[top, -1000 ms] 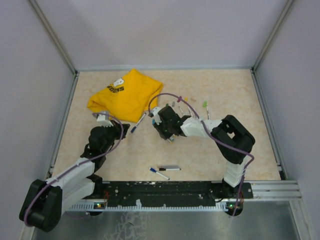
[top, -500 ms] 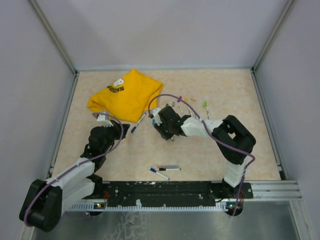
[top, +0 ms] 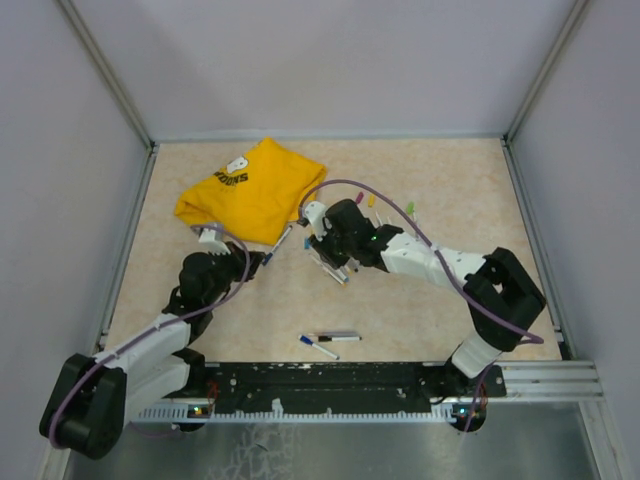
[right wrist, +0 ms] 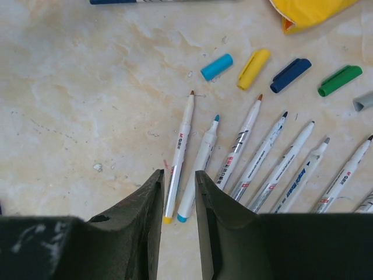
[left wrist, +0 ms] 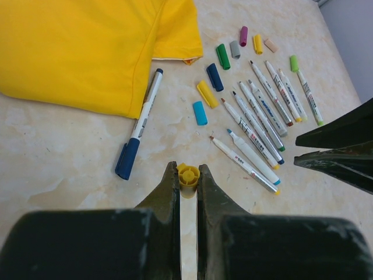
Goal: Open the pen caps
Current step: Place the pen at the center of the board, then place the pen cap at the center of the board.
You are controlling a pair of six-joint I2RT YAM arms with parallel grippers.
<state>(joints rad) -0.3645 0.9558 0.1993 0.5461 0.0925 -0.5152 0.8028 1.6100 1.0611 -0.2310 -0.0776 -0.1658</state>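
Left end effector (left wrist: 187,172): closed tight on a loose yellow cap.
Yellow T-shirt (left wrist: 76,46): lies at the far left of the bench (top: 400,300), apart from the work.
Blue pen (left wrist: 140,125): still capped, its upper end at the shirt's edge.
Loose caps (left wrist: 214,76): a slanted line just right of the shirt hem, running from light blue through green to purple.
Uncapped pens (left wrist: 256,116): lie side by side to the right of the caps; a green-capped one (left wrist: 303,87) at the far end looks unopened.
Right end effector (right wrist: 178,192): slightly parted and empty, hanging over the uncapped pens.
Step in hand: probably laying the yellow cap with the other caps. The left end effector should set the cap down by the other caps. It should then open to release the cap.
Writing: the barrels carry print and the shirt has dark lettering, both too small to read.
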